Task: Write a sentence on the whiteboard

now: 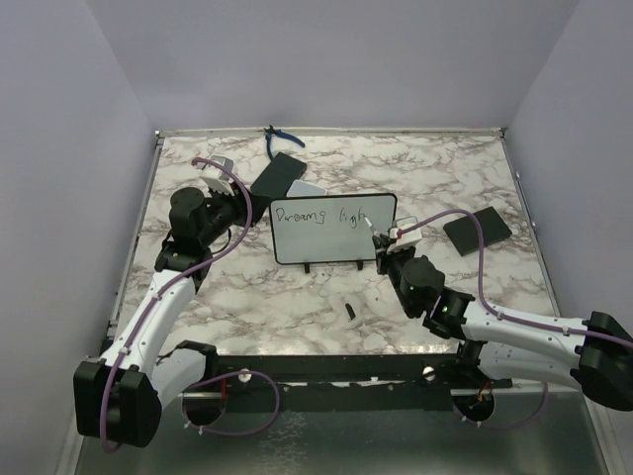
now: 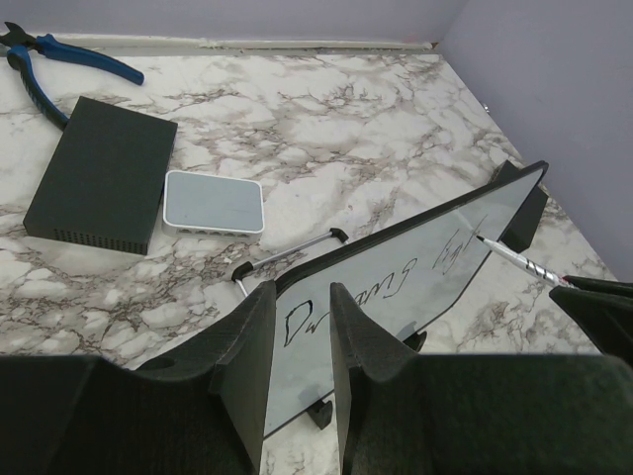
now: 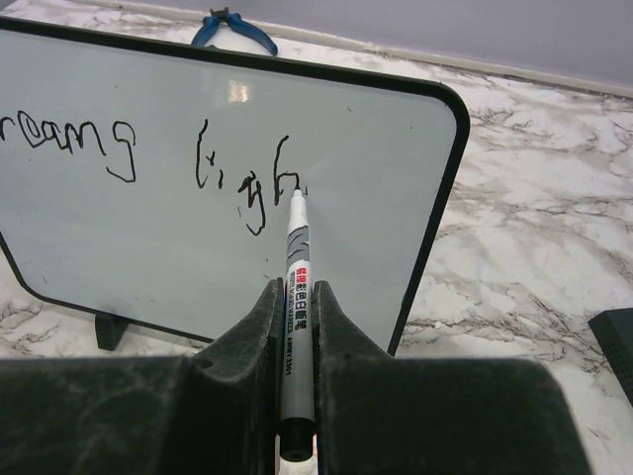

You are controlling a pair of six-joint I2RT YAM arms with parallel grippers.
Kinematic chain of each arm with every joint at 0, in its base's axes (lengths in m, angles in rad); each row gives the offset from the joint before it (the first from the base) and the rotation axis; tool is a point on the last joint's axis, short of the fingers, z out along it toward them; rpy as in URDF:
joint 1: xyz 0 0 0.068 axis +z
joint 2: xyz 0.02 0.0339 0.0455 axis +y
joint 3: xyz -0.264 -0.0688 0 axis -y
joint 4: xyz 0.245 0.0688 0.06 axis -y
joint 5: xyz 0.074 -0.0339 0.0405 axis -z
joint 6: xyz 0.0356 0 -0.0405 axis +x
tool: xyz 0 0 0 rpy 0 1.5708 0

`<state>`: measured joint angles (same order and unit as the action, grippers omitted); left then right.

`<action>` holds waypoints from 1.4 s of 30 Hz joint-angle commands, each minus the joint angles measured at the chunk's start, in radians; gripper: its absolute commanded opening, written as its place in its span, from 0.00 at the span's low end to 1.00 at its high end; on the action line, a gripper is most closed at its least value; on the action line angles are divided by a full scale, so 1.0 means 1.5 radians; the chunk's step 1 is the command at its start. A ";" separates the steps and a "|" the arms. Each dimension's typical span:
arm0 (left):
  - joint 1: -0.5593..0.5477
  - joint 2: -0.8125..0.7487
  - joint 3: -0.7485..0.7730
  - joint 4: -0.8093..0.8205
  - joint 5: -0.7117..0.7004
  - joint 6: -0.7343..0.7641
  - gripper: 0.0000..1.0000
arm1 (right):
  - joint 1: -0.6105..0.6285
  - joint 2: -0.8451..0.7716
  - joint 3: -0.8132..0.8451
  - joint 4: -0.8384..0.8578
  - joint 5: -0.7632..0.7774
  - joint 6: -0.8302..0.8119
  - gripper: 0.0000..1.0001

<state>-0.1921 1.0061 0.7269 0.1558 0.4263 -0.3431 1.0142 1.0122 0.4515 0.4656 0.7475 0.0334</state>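
Presently the sentence (image 3: 148,163) reads "Dreams ligh" on the upright mid-table whiteboard (image 1: 333,237), with the left gripper (image 2: 300,305) near its left edge; the right gripper (image 3: 294,295) clamps a marker (image 3: 298,252), its tip touching the whiteboard at three o'clock

Side things on the marble table (image 1: 247,297)
Blue pliers (image 2: 79,54) near a black box (image 2: 99,176); a grey-white pad (image 2: 213,201) just beside it.

Pose: left white-and-black arm (image 1: 148,317) reaches forward, elbow bent; left gripper (image 2: 302,297) jaws part open near left edge of black-framed whiteboard (image 2: 386,297). Right white-and-black arm (image 1: 524,332) stretched low, leftward; right gripper (image 3: 295,287) clamped on white-barrelled marker pen (image 3: 296,247).
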 commanded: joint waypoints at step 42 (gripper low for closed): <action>-0.003 -0.025 -0.013 0.016 -0.014 0.003 0.30 | -0.001 -0.072 -0.007 -0.036 -0.003 0.015 0.01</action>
<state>-0.1921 0.9909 0.7227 0.1562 0.4252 -0.3431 1.0142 0.8967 0.4343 0.3878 0.7197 0.0696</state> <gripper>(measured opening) 0.302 0.110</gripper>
